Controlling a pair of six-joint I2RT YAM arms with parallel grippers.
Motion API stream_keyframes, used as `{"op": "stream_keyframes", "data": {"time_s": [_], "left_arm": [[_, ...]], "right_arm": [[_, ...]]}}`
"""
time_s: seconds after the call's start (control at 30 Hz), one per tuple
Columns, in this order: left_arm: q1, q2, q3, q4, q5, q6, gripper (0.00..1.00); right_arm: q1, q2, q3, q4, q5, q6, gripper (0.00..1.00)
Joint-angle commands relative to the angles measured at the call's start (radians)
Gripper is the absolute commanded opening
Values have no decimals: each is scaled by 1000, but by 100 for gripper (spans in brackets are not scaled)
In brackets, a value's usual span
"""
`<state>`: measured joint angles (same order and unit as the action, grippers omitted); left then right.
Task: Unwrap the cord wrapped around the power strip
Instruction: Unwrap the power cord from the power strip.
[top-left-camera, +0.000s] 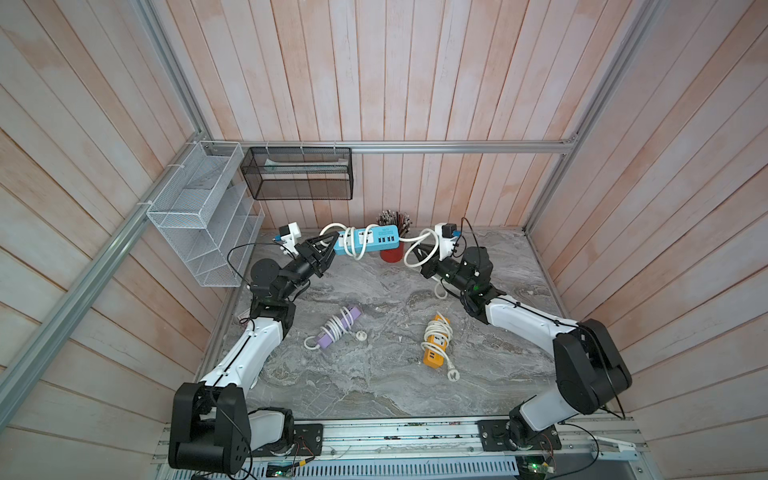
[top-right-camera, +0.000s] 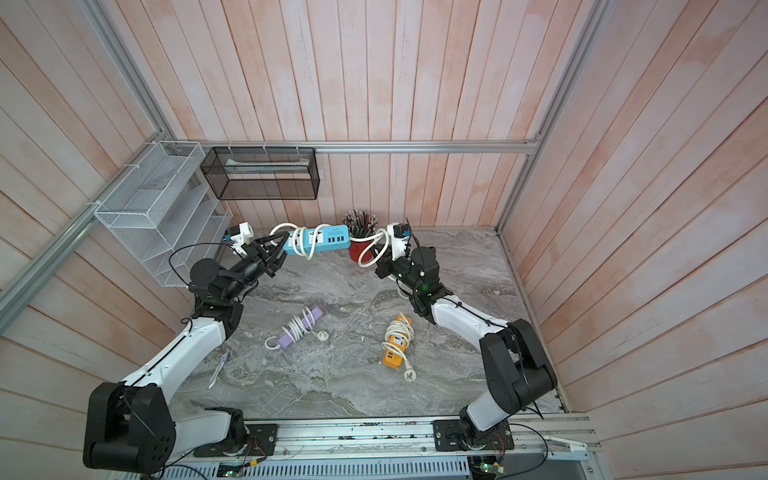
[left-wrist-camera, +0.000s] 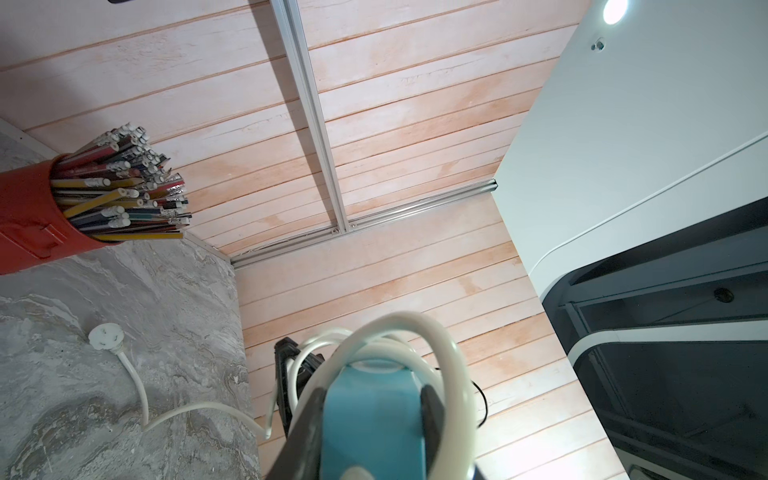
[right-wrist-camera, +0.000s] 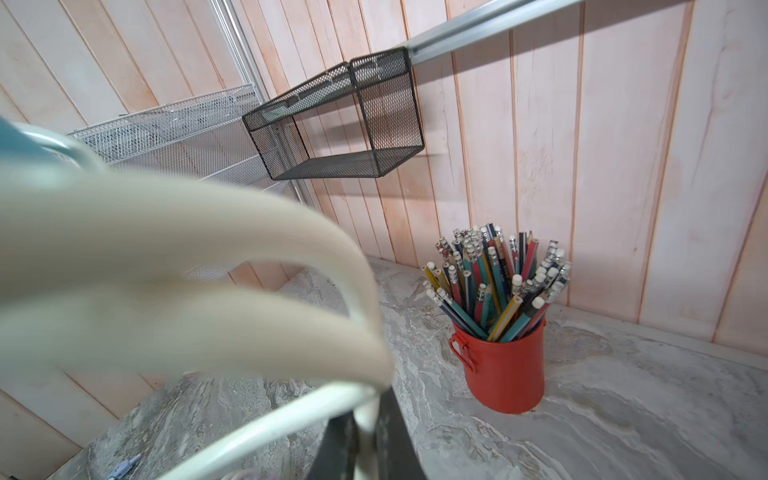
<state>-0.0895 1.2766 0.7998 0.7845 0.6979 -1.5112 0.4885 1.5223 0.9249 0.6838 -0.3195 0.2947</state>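
Cord (left-wrist-camera: 411, 319) white, rubbery, looped round blue boxy power strip (top-left-camera: 376, 240); marble-veined table (top-left-camera: 374, 374).

We see a light blue power strip (top-left-camera: 376, 242) wrapped with a white cord (right-wrist-camera: 166, 224). The tabletop (top-left-camera: 374, 386) is grey, with a marble pattern of paler veins. The purple strip (top-left-camera: 323, 340) and the orange strip (top-left-camera: 432, 357) have white cords too. The pencil cup (top-left-camera: 390, 255) is red, the mesh basket (top-left-camera: 297, 189) black, the mesh rack (top-left-camera: 195, 232) white.
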Motion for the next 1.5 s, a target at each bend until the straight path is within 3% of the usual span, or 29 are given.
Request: {"op": "stream_keyframes", "data": {"time_s": [0.0, 0.23, 0.43, 0.57, 0.7, 0.8, 0.83, 1.0, 1.1, 1.47], "left_arm": [[11, 24, -19, 65, -37, 17, 0], [53, 26, -32, 86, -46, 4, 0], [86, 11, -40, 87, -41, 2, 0], [86, 7, -34, 100, -41, -9, 0], [86, 2, -18, 104, -34, -14, 0], [86, -2, -15, 100, -29, -14, 0], [86, -2, -14, 99, -28, -14, 0], [86, 4, -14, 104, -26, -10, 0], [86, 17, -6, 108, -31, 7, 0], [58, 127, 28, 162, -29, 51, 0]], "right_arm": [[3, -100, -41, -41, 54, -54, 0], [-77, -307, -182, -128, 109, -77, 0], [-245, -423, -250, -237, 157, -42, 0], [-289, -355, -198, -373, 284, -65, 0], [-299, -168, -77, -546, 452, -50, 0], [-338, -30, -9, -622, 478, 1, 0], [-345, 11, 17, -646, 480, 13, 6], [-349, 134, 106, -744, 470, 25, 55], [-352, 138, 110, -768, 485, 37, 75], [-365, -129, 72, -716, 390, -9, 95]]}}
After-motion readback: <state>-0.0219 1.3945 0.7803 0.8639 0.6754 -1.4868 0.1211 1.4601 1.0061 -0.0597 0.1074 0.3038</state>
